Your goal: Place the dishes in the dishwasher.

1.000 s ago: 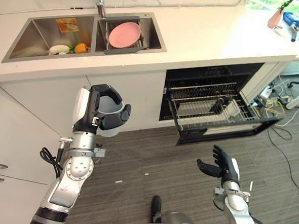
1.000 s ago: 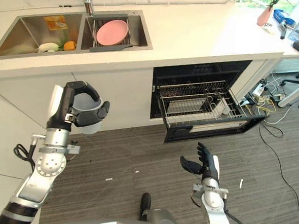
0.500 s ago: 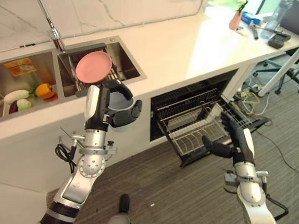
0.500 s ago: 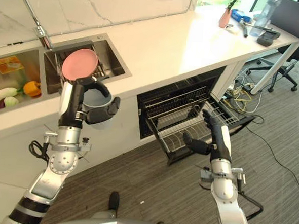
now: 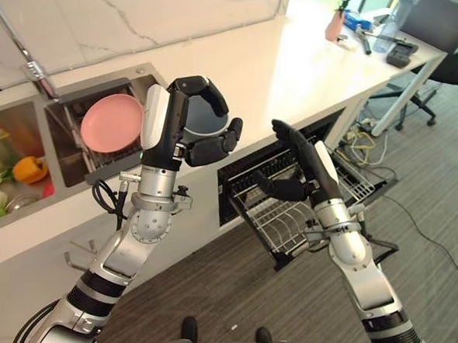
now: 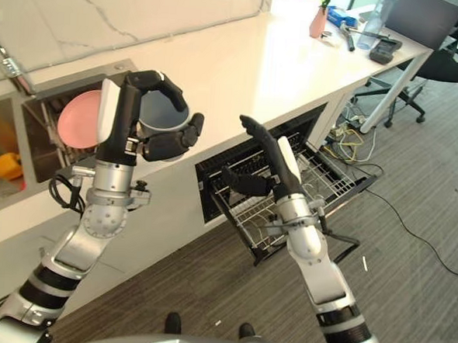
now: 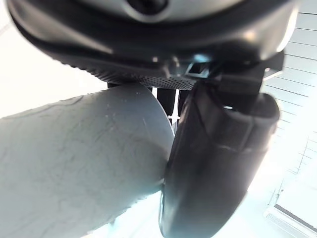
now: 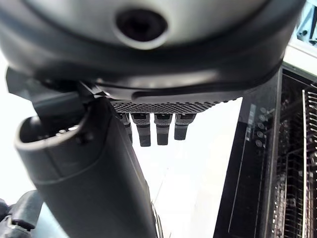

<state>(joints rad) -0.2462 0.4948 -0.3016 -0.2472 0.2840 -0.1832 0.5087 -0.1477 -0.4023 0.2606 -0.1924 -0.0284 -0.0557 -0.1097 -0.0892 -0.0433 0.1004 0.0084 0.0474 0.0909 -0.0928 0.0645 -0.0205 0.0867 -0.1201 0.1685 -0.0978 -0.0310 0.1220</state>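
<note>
L hand [image 5: 191, 130] raised, fingers & thumb curled tight round grey bowl [image 5: 204, 120], held up in air. R hand [image 5: 296, 161] just beside it, fingers straight & spread, holding nothing. Open dishwasher [image 5: 299, 197] w/ wire rack [image 5: 288, 214] pulled out below/behind R hand. Pink plate [image 5: 111, 123] behind L hand, in sink [image 5: 60, 142].

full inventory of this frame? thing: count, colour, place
bowl: 1, grey-blue, held in the left hand above the counter edge
plate: 1, pink, leaning in the sink's right basin
bell pepper: 1, orange, left basin
faucet: 1, chrome, behind the sink
counter: 1, white
dishwasher rack: 1, wire, pulled out below the counter
vase: 1, pink, far end of the counter
office chair: 1, black, past the counter
left hand: 1, dark, curled round the bowl
right hand: 1, dark, fingers straight, above the rack
</note>
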